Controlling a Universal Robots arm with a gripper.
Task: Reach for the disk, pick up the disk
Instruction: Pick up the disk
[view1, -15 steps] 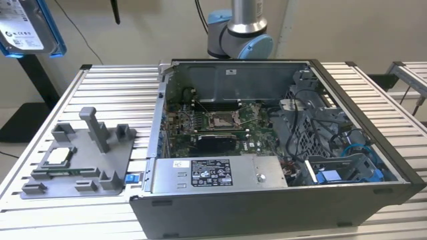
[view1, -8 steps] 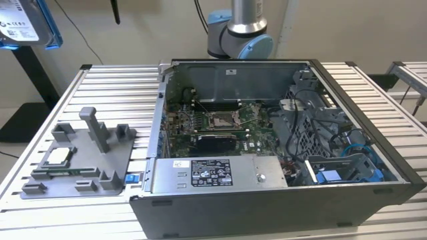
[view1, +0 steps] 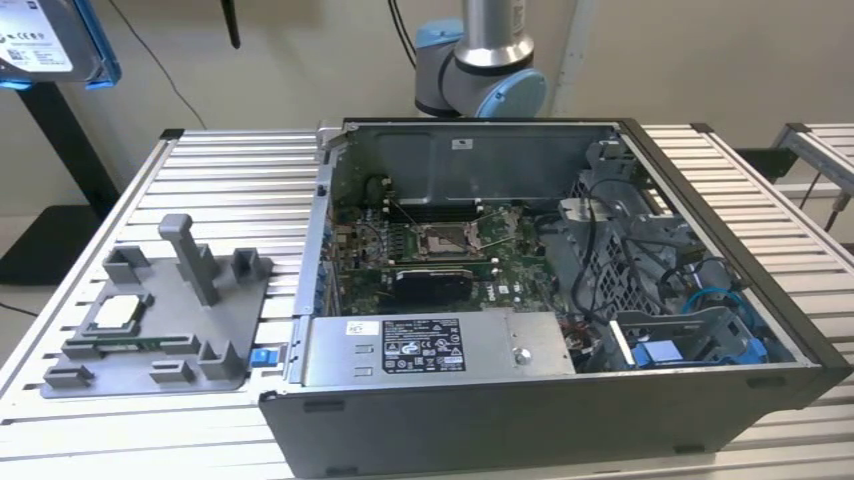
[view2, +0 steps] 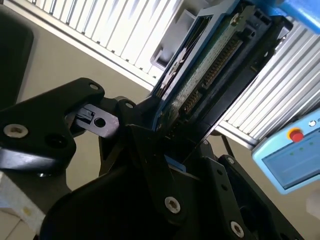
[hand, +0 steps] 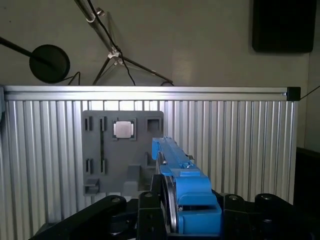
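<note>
The disk (view1: 47, 45) hangs high at the exterior view's upper left, well above the table, showing its silver face, white label and blue rails. In the second wrist view I see the disk (view2: 215, 70) edge-on, with its green circuit board and connector between the blue rails. My gripper (view2: 170, 135) is shut on its lower end, black fingers (view2: 145, 130) pressed against its sides. In the first wrist view the disk's blue rail (hand: 182, 185) rises out of the gripper (hand: 172, 212), above the grey fixture.
An open computer case (view1: 534, 330) stands on the slatted aluminium table (view1: 200, 160). A grey fixture tray (view1: 160, 320) with a small square silver chip (view1: 114, 312) lies beside the case. The arm's base (view1: 481, 70) stands behind the case. A pendant with a red button (view2: 295, 135) sits off the table.
</note>
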